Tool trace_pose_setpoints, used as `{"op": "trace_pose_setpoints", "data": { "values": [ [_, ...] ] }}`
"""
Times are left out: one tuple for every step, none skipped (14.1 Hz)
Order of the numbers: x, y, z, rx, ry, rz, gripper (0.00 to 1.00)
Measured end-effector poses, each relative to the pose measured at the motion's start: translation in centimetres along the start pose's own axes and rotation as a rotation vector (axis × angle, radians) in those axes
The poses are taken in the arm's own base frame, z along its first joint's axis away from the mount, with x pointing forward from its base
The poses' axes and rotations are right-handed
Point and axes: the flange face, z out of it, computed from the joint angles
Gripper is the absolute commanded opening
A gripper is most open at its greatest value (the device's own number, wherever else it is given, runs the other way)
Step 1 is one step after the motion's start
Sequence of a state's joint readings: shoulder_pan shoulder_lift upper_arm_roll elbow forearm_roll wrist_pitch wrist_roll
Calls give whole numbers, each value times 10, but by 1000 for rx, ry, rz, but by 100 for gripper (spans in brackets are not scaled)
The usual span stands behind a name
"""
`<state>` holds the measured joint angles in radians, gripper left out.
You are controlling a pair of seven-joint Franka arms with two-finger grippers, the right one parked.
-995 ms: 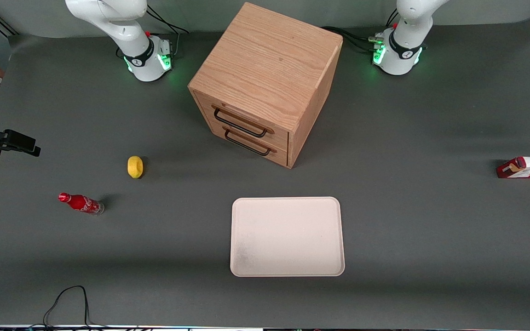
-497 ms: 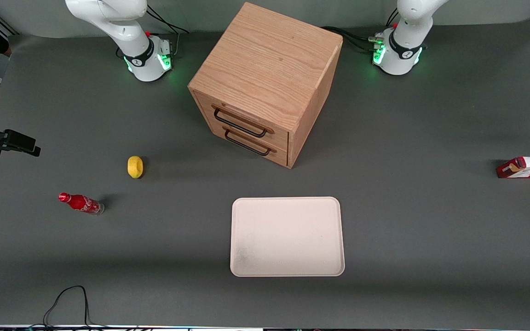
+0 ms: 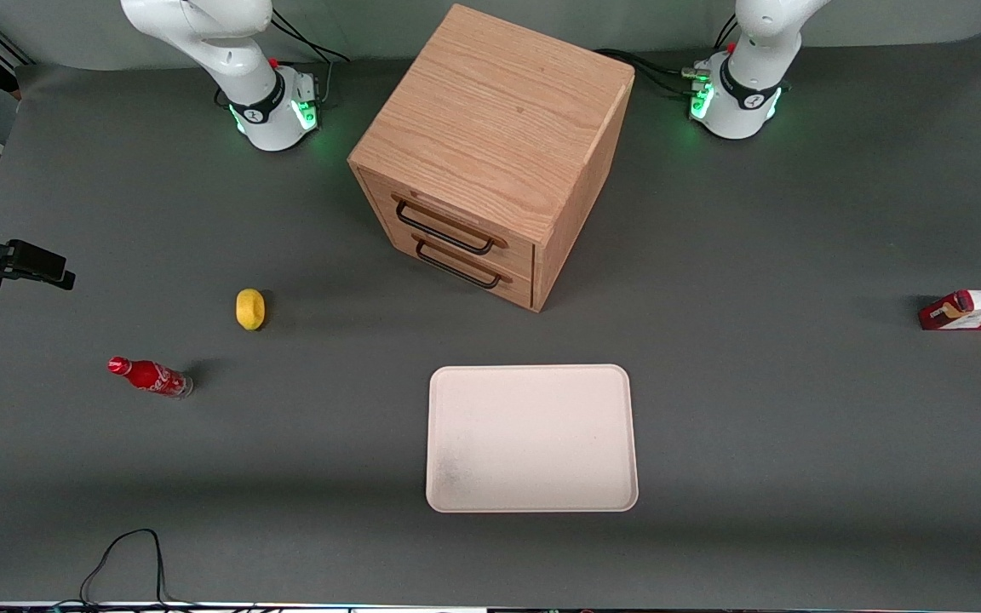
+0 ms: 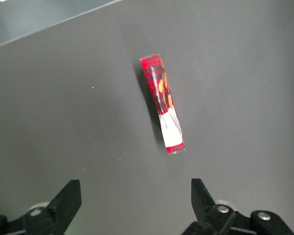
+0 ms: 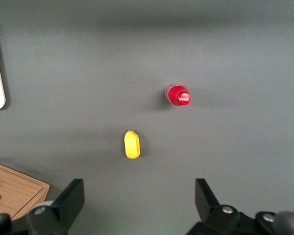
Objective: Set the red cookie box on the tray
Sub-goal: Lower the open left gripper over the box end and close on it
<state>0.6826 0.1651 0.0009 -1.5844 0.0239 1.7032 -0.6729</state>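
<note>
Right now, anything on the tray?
Nothing: the tray shows only bare cream surface. The red cookie box lies flat on the mat at the working arm's end of the table. The left gripper hangs open above it, holding nothing.

A dark grey table (image 3: 797,443) carried everything. A wooden cabinet (image 3: 490,128) stood mid-table, farther from the camera than the tray (image 3: 531,438). The box (image 3: 978,311) lay at the working arm's edge. A lemon (image 3: 249,308) and bottle (image 3: 150,376) sat toward the parked arm's end. The gripper (image 4: 134,205) hung over the box, fingers apart.
</note>
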Motion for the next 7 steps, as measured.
{"op": "trace_pose_setpoints", "data": {
  "values": [
    [3, -2, 1, -4, 4, -58, 100],
    [6, -2, 3, -10, 11, -101, 100],
    [8, 0, 11, -20, 21, -124, 100],
    [11, 3, 24, -30, 33, -138, 100],
    [13, 6, 45, -40, 42, -151, 100],
    [16, 9, 71, -46, 48, -164, 100],
    [18, 13, 99, -47, 46, -176, 100]
  ]
}}
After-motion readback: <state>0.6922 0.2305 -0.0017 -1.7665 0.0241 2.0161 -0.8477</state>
